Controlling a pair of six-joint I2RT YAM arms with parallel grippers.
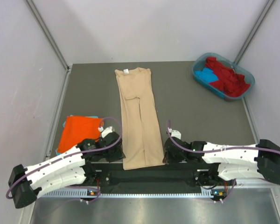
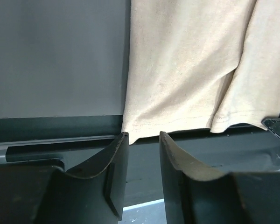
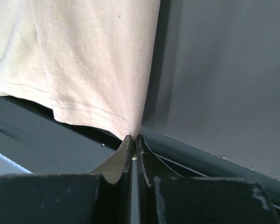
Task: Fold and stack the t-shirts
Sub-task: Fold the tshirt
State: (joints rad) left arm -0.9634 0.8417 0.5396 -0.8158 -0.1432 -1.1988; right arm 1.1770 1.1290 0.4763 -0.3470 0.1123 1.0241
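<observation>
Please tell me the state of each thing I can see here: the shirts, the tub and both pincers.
beige shirt: folded into a long strip, lying flat.
orange shirt: folded, at left.
red shirt: crumpled in tub.
blue shirt: crumpled in tub.
tub: upright, part filled.
left pincer: open at the beige hem.
right pincer: shut on a beige hem corner.

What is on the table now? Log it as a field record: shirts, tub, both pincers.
beige t-shirt: folded into a long strip, centre, collar far, hem at the near edge
orange t-shirt: folded flat, to its left
tub: far right corner, holds a red t-shirt and a blue t-shirt
left pincer: open, at the beige hem's near left corner, not gripping
right pincer: shut, pinching the hem's near right corner
</observation>
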